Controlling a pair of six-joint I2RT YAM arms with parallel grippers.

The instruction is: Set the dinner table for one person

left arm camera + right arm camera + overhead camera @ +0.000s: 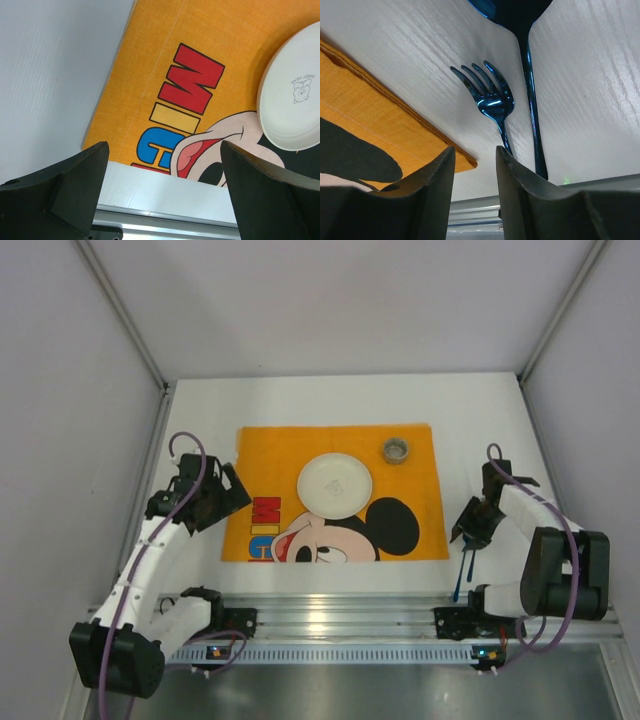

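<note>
From above we see the dinner table (330,400), a big white top. The orange Mickey Mouse placemat (340,490) lies in its middle. A white plate (334,485) sits on the placemat, and a small round grey object (396,450) stands near the placemat's far right corner.

The left gripper (232,498) hangs over the left edge of the placemat. Its wrist view shows the jaws spread wide with nothing between them, only the red, yellow and blue letters of the placemat and a strip of white table below. This view also shows a small figure printed on the plate, which is hardly seen from above.

The right gripper (468,532) is off the right side of the placemat, over bare table. From above only two thin blue lines show under it. Its wrist view shows two things there: a blue fork (492,102) and a second blue utensil (532,100) (its broad end is cut by the frame). Both lie just beside the placemat's corner. The jaws stand a narrow gap apart and we see nothing between them. The fork's handle runs behind one fingertip (507,160).
</note>
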